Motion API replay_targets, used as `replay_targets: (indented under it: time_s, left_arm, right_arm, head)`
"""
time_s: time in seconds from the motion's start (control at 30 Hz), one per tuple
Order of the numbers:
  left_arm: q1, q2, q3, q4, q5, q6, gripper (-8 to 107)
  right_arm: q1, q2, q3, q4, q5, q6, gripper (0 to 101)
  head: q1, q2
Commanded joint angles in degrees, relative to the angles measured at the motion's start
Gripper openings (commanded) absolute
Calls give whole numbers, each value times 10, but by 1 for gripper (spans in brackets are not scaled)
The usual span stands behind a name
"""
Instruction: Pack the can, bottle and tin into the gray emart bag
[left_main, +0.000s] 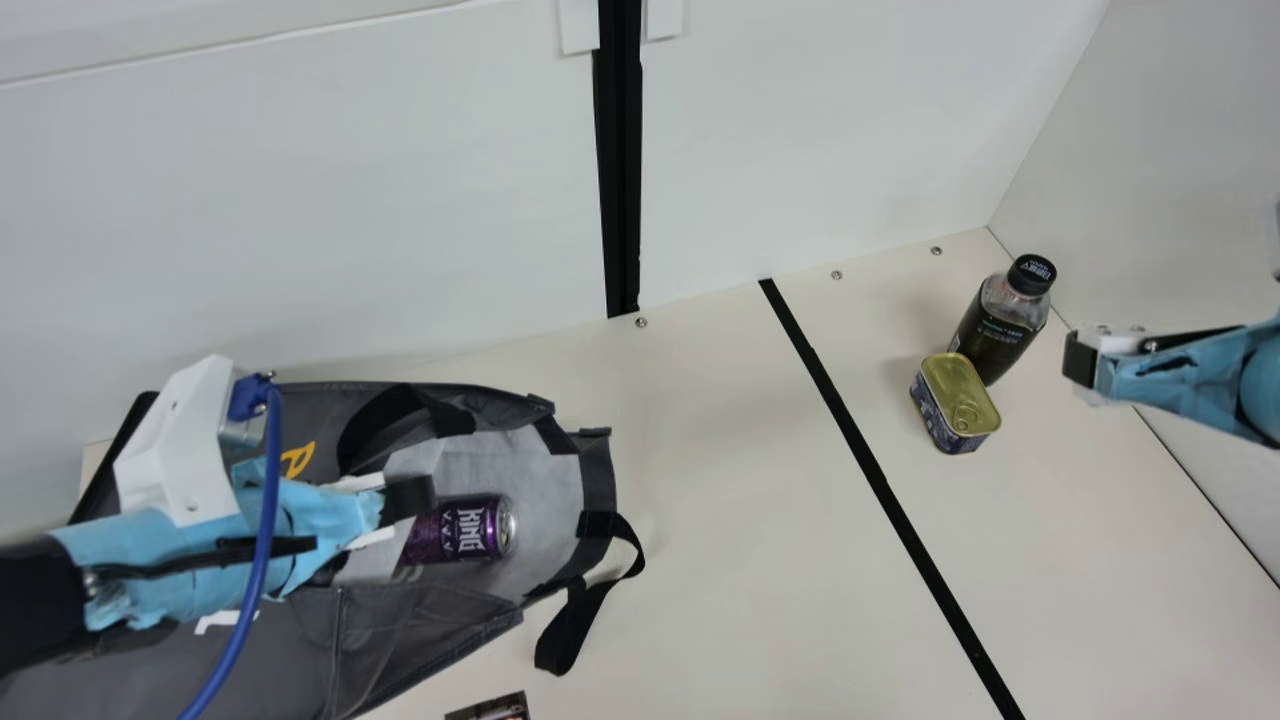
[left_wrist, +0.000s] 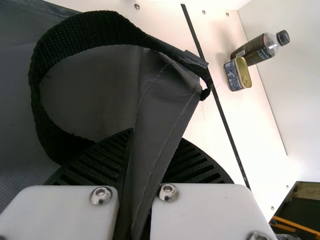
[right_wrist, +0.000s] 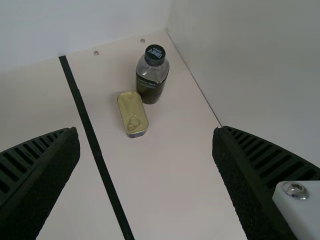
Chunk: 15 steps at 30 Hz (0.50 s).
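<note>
Bag (left_main: 430, 620), gray, lies open, its fabric pinched in the left gripper (left_main: 408, 500). Right gripper (left_main: 1080, 360) hangs, fingers spread wide. Bottle (left_main: 995, 330), black-capped, stands upright. Can (left_main: 465, 530), purple, lies inside the bag. Tin (left_main: 957, 392), gold-lidded, sits just beside the bottle.

Purple can (left_main: 455, 530), gray bag (left_main: 270, 670), gold-topped tin (left_main: 955, 395), black-capped bottle (left_main: 995, 330).
</note>
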Motion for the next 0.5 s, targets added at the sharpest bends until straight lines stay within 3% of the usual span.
replay_targets:
  time_s: [0.0,0.47]
  left_arm:
    - [0,0,0,0,0,0,10]
    - [0,0,0,0,0,0,10]
  right_arm:
    - [-6,15,-7,9,0,-5,91]
    - [-40,113,-77,44,-7,-41,91]
  head:
    - [-13,0]
    - [-13,0]
